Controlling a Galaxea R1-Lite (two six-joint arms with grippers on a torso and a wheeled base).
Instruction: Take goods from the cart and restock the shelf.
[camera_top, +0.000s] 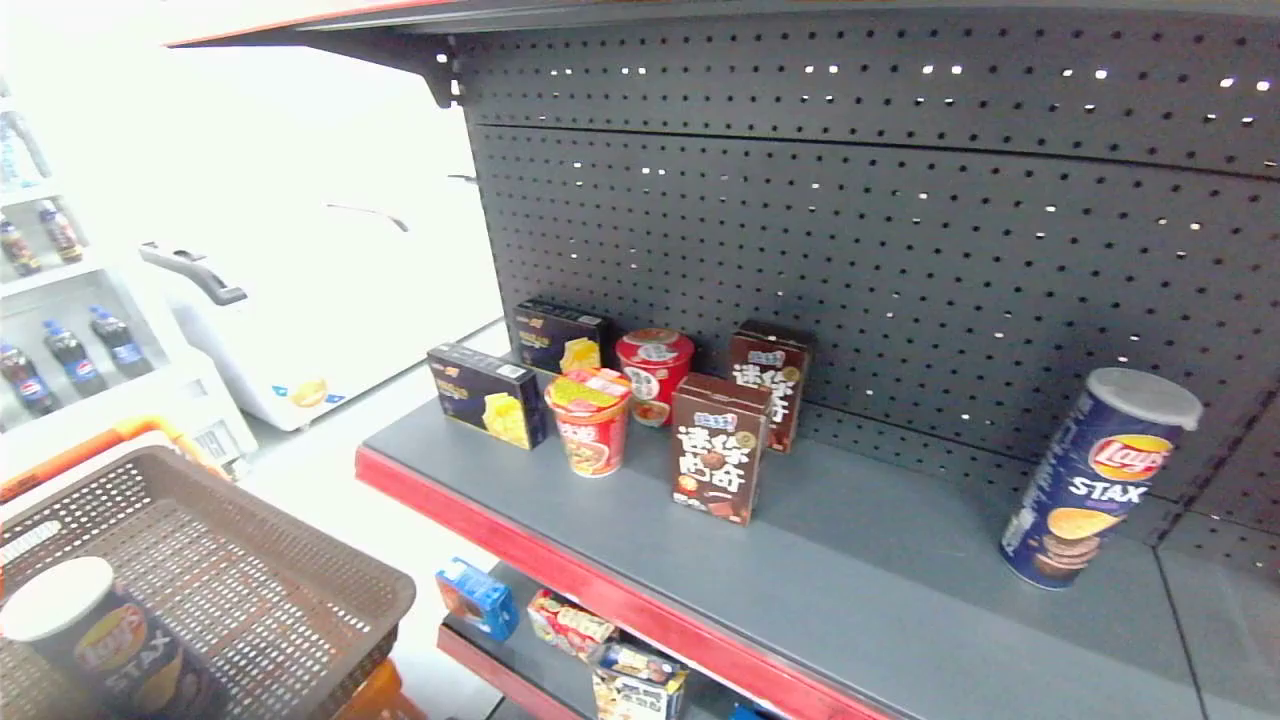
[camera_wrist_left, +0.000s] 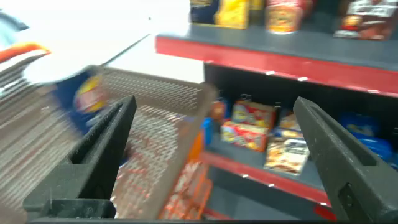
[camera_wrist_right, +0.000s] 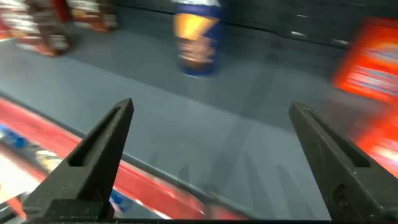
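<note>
A dark blue chips can (camera_top: 1100, 480) with a white lid stands upright at the right end of the grey shelf (camera_top: 860, 590). The right wrist view shows the same can (camera_wrist_right: 198, 37) beyond my right gripper (camera_wrist_right: 214, 165), which is open, holds nothing and hovers over the shelf's red front edge. A second chips can (camera_top: 90, 640) stands in the brown cart basket (camera_top: 250, 590) at lower left. My left gripper (camera_wrist_left: 217, 162) is open and empty beside the basket (camera_wrist_left: 155, 106), with that can (camera_wrist_left: 84, 99) off to one side.
Two dark boxes (camera_top: 490, 395), two red noodle cups (camera_top: 592, 420) and two brown cookie boxes (camera_top: 720, 460) stand in rows on the shelf's left half. More packs (camera_top: 570, 625) sit on the lower shelf. A red-orange package (camera_wrist_right: 373, 62) lies near the right gripper. A drinks fridge (camera_top: 60, 350) stands far left.
</note>
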